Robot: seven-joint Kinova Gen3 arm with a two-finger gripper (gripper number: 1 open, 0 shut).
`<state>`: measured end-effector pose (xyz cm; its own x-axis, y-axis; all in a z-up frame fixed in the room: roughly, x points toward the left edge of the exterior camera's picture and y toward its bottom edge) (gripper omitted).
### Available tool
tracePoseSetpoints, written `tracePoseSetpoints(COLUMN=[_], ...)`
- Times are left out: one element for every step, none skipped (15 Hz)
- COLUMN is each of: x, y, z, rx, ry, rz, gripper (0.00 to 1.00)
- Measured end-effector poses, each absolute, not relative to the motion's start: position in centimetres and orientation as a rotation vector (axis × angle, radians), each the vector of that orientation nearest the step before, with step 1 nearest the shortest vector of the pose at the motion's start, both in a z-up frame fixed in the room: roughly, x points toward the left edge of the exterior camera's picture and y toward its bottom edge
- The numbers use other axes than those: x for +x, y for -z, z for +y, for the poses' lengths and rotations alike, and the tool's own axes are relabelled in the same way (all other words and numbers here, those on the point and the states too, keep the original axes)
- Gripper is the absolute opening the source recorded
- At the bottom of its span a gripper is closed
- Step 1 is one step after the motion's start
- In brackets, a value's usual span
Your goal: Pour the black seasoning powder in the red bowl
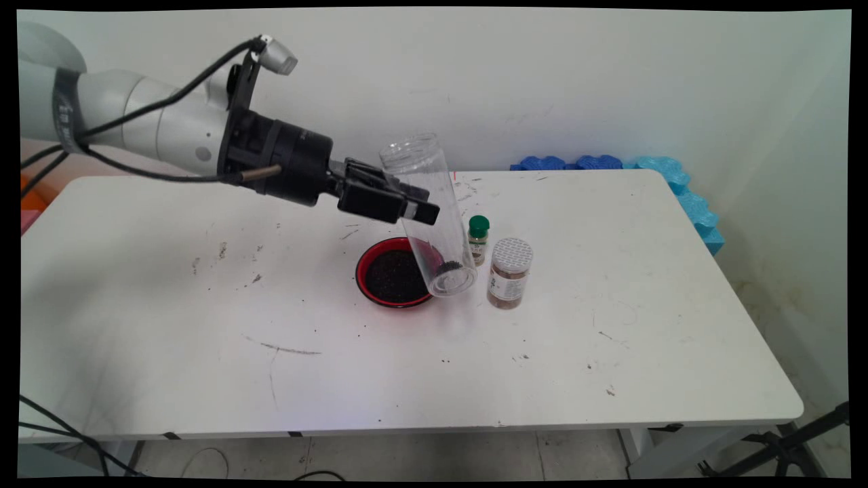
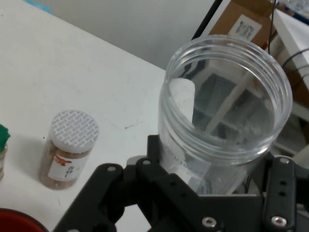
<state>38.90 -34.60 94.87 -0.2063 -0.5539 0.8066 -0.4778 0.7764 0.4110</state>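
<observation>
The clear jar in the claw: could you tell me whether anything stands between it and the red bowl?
Nothing visible does. The claw holds the clear jar tilted, its base just to the right of the red bowl. The two spice bottles stand to the right.

text: none legible | spice jar (image 1: 508, 274) label: print unreadable

The white table (image 1: 203, 352) carries a red bowl (image 1: 366, 261) and two spice jars (image 1: 508, 274).

Clear glossy plastic jar (image 1: 426, 213); matt black pincer (image 1: 415, 204); scuffed white table (image 1: 610, 352)
</observation>
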Motion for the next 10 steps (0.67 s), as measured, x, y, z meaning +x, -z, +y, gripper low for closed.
tracePoseSetpoints(x=[38.8,38.6,38.4,38.3,38.2,38.0,37.8,37.6,37.4,37.4], y=[-94.7,-94.5,-94.3,-94.1,-93.9,-93.7,-93.5,-93.4,-93.2,-93.1], z=[-34.4,-34.1,-33.8,-33.7,-33.6,-33.5,-33.4,-33.3,-33.3,-33.2], rx=[0.769,0.737,0.714,0.697,0.686,0.672,0.656,0.645,0.633,0.626], ry=[0.071,0.049,0.032,0.020,0.011,0.000,-0.013,-0.024,-0.035,-0.042], rz=[-1.864,-1.886,-1.902,-1.915,-1.923,-1.935,-1.947,-1.957,-1.967,-1.973], gripper=[0.00,0.00,0.00,0.00,0.00,0.00,0.00,0.00,0.00,0.00])
